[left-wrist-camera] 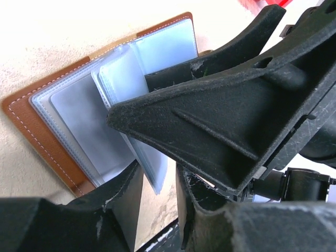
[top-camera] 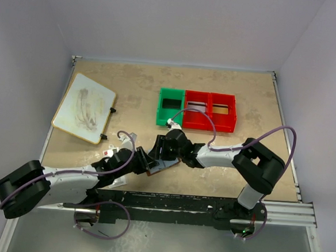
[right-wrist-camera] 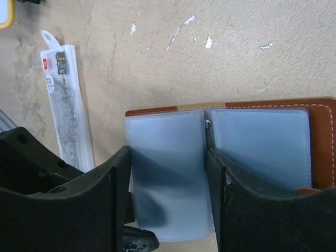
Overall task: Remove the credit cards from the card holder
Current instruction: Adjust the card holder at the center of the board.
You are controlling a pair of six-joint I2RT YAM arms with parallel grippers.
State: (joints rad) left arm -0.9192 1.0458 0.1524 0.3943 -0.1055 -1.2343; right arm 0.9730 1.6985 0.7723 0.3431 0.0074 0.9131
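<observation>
The card holder [right-wrist-camera: 320,115] lies open on the counter [right-wrist-camera: 210,63] directly under the right gripper [right-wrist-camera: 167,153]. Its fingers are apart, straddling one frosted pocket leaf [right-wrist-camera: 168,189] (long axis along the fingers). The left gripper [left-wrist-camera: 157,174], slightly parted, meets the leaves' far edge. No credit cards can be made out.

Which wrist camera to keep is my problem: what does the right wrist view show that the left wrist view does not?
Only the right wrist view: a clear speckled packet lying on the table beside the card holder, apart from it. Both: the right gripper's fingers, close over the sleeves, and the card holder lying open, bluish sleeves fanned, no card plainly visible.
</observation>
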